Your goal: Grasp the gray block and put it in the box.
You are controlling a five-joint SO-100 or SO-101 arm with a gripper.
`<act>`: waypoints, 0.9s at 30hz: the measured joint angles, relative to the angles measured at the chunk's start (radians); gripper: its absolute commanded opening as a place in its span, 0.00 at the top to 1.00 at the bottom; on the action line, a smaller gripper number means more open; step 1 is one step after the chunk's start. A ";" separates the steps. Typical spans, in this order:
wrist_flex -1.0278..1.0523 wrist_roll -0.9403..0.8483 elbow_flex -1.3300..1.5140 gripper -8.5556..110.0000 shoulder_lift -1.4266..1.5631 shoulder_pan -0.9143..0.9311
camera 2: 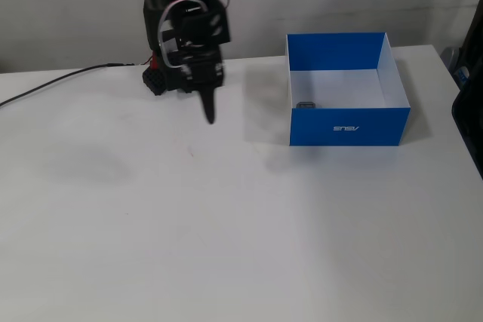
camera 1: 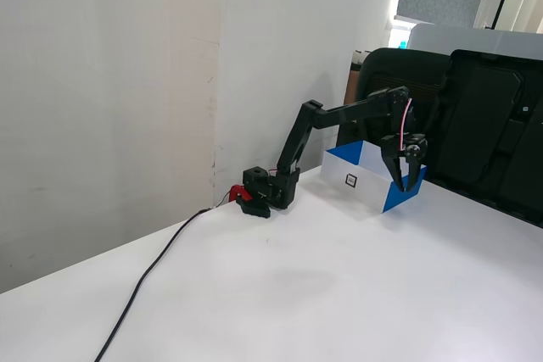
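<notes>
Worktop: the big, flat white worktop [camera 2: 226, 246] holds everything. It is mostly bare, with a thin black cable [camera 1: 148, 275] lying across it.

Arm: the black robot arm [camera 1: 339, 116] is stretched out from its base by the wall. In one fixed view it seems to hang by the box, but in the other it hangs above the bare worktop, well apart from the box.

Box: the shallow open box, with blue front and back walls and white sides and floor, sits on the worktop.

Jaws: the black two-finger gripper [camera 1: 405, 182] points down. Its jaws look spread a little and hold nothing.

Block: the tiny gray block [camera 2: 306, 105] lies inside the box, in the front left corner of the view, close to the blue wall. I think the job looks done.

What could go wrong: if the arm swings low, it could bump the box wall and push the box. The light box could slide or tip, and the block could fall out. The cable could also get caught.
</notes>
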 measured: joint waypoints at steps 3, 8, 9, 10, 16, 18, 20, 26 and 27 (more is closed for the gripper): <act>0.000 0.011 0.009 0.93 0.017 -0.051; -0.002 0.014 0.101 0.93 0.083 -0.129; -0.014 0.014 0.137 0.93 0.103 -0.149; -0.035 0.014 0.175 0.93 0.127 -0.169; -0.144 0.015 0.374 0.93 0.272 -0.256; -0.176 0.015 0.433 0.93 0.330 -0.270; -0.225 0.025 0.518 0.93 0.403 -0.279; -0.428 0.051 0.854 0.93 0.661 -0.278; -0.456 0.055 0.900 0.93 0.698 -0.276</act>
